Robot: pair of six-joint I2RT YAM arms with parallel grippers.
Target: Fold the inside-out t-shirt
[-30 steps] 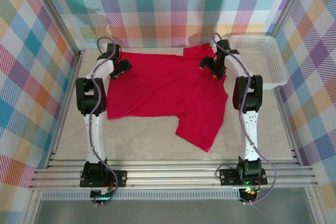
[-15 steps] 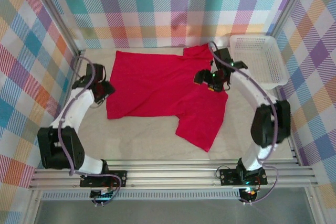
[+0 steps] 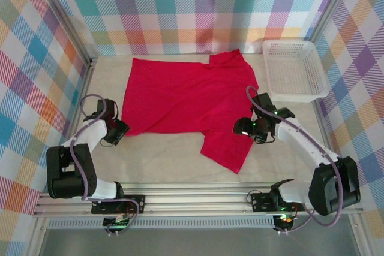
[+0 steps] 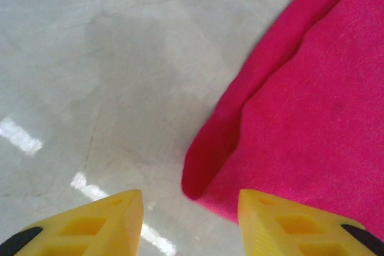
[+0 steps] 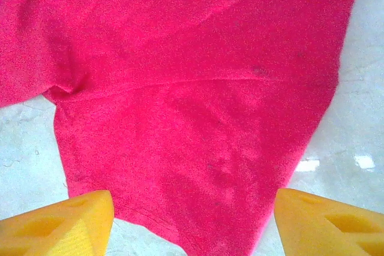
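One red t-shirt, one white basket, two arms.
Left arm folded low, left gripper parted and empty at the shirt's 8 o'clock corner. The t-shirt lies flat mid-table. Right arm bent, right gripper spread wide and empty over its 5 o'clock sleeve.

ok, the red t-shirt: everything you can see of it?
The t-shirt is plain bright red, soft fabric, spread flat on the pale table, sideways: hem to the left, one short sleeve toward the back wall, one toward the arms. Faint creases; edge rolled at its near left corner. The left gripper sits open at that corner, the right gripper open by the near sleeve; contact unclear.
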